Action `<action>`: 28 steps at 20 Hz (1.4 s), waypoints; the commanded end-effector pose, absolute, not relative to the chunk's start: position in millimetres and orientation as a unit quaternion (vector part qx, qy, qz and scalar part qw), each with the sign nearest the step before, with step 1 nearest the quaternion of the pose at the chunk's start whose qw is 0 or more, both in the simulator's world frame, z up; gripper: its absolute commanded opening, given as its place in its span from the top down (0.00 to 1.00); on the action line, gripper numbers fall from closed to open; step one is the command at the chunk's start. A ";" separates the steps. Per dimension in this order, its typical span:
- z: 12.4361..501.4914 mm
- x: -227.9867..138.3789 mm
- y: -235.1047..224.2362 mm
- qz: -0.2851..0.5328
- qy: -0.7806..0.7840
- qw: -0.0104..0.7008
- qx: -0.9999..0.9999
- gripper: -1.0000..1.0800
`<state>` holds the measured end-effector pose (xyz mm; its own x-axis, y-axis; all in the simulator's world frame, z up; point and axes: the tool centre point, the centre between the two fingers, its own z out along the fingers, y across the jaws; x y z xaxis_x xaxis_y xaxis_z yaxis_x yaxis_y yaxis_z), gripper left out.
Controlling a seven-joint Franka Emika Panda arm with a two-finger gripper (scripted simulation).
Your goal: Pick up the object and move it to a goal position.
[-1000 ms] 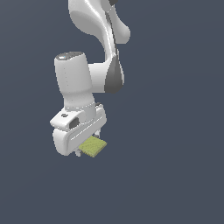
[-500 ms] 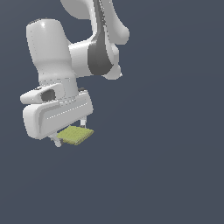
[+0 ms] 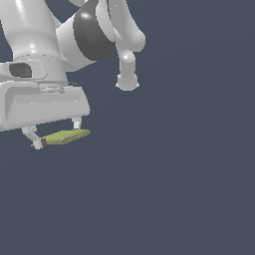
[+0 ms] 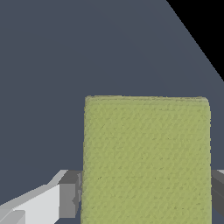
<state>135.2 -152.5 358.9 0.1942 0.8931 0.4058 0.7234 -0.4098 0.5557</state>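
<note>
We see the object [image 3: 64, 137], a flat yellow-green block, sitting directly between the two fingers of the gripper [image 3: 56, 134], right under the wide white hand body, with nothing visible beneath it but the plain dark ground. In the exterior view one fingertip [image 3: 38, 143] meets the block's end toward that view's left and the other finger [image 3: 76, 122] stands at its far side, so the jaws are clamped on the object across its narrower width. The wrist view agrees: the block [image 4: 146, 159] fills the space between a grey pad [image 4: 70, 194] on one edge and a sliver of the other pad [image 4: 217, 183] on the opposite edge, both touching it. The block's long axis runs away from the hand, out past the fingertips, square to the line joining the two pads, and it lies nearly level with only a slight tilt. It seems to us that it hangs clear of the ground, though the flat render gives no shadow to confirm that. We see no goal marker in either view, so we cannot say which way the goal lies from the gripper. We judge that the carry turns on this grip: since the block sticks out well forward of the pads, a quick swing could pivot it between them, so a steady, level travel suits it best.
</note>
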 end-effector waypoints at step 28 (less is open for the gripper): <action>499.1 98.7 -235.1 0.486 0.560 0.155 0.652 1.00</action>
<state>99.3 -234.3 496.2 -0.0943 0.8826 0.4605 0.5829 -0.3260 0.7443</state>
